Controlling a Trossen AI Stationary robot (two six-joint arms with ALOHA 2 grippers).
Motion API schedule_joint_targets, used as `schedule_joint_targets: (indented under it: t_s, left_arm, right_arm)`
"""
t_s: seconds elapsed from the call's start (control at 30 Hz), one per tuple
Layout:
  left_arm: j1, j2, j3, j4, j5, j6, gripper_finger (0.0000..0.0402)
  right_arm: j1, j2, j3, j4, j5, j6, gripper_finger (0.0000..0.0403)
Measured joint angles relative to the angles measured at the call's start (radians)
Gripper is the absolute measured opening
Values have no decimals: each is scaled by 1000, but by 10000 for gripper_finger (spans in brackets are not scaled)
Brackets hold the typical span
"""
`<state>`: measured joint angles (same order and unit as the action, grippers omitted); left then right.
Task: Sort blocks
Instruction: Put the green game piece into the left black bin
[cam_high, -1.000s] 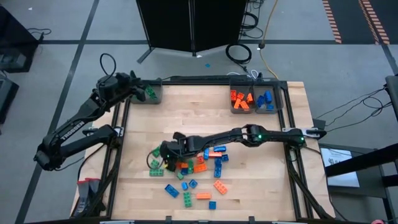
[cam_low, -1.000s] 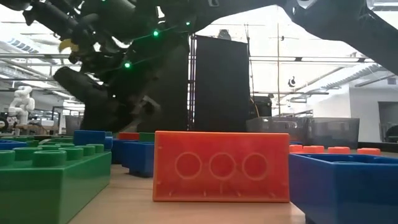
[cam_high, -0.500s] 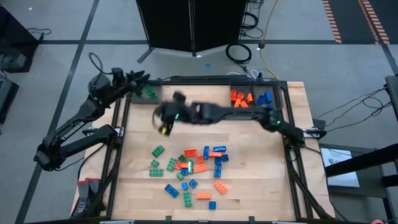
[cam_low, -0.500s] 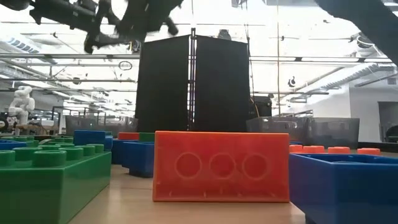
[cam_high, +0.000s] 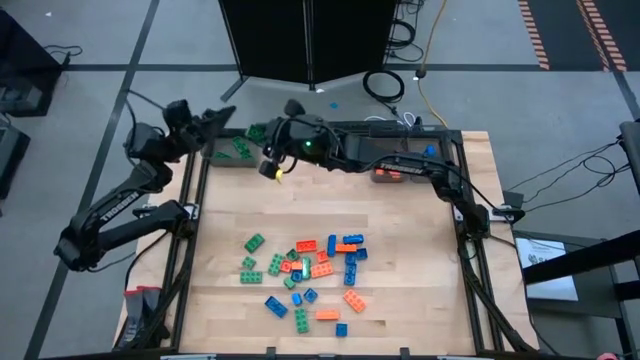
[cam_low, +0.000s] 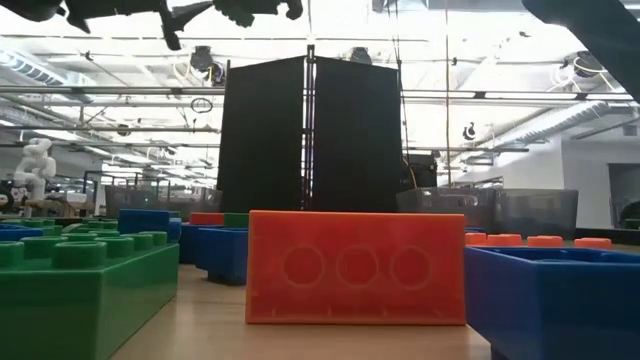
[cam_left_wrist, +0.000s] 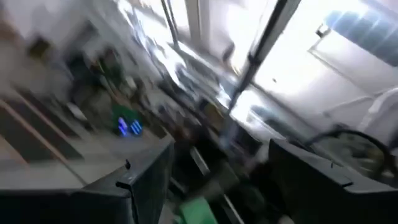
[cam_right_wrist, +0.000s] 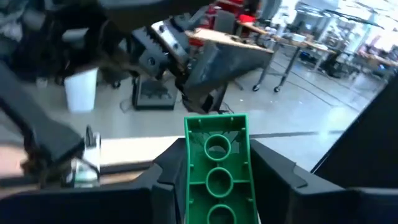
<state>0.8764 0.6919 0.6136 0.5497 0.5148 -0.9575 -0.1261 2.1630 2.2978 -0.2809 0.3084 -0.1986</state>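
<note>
**Right arm now at the far-left bin with a green brick**

Half a second ago your right arm was stretched over the middle of the worktop's far half; a second ago it was down in the pile. Now the right gripper (cam_high: 262, 135) has swung to the far-left corner and hangs just beside the grey bin (cam_high: 222, 160) there. In the right wrist view its fingers are closed on a green block (cam_right_wrist: 217, 167), a narrow brick seen from its underside, with three round sockets in a row, held lengthwise between the two dark fingers.

Your left gripper (cam_high: 222, 117) has pulled back slightly from the same bin and now sits over the worktop's outer edge, off that corner. Its wrist view is badly smeared; something green shows low beyond the fingers, possibly a brick, but the gripper is part open and empty.

The pile (cam_high: 310, 275) lies on the near half of the wooden worktop (cam_high: 400, 300), matching the last frame: green, orange and blue bricks, loosely scattered, some touching. A green one (cam_high: 254, 243) lies apart on the pile's left. Green bricks (cam_high: 241, 148) already lie in the far-left bin. Part of the far-right bins is hidden under the right arm; a blue brick (cam_high: 430, 153) shows there.
</note>
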Motion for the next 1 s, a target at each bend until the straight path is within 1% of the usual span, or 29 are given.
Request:
schedule_joint_targets:
  t_s: [0.13,0.23,0.33,0.43,0.57,0.73,1.0]
  left_arm:
    - [0,35,0,-21,117,-132,267]
    - [0,62,0,-23,206,-205,267]
    - [0,80,0,-67,274,-234,267]
    - [0,86,0,-156,314,-204,267]
    - [0,86,0,-298,322,-116,267]
    - [-4,86,0,-408,319,-30,267]
    - [-67,86,0,-428,309,3,267]
  right_arm:
    - [1,0,0,-37,0,-77,114]
    - [5,0,0,-90,0,-86,114]
    - [14,0,0,-162,5,-85,114]
    - [28,0,0,-237,21,-75,114]
    - [48,0,0,-311,84,-77,114]
    - [62,0,0,-332,87,-81,114]
    - [49,0,0,-308,82,-78,114]
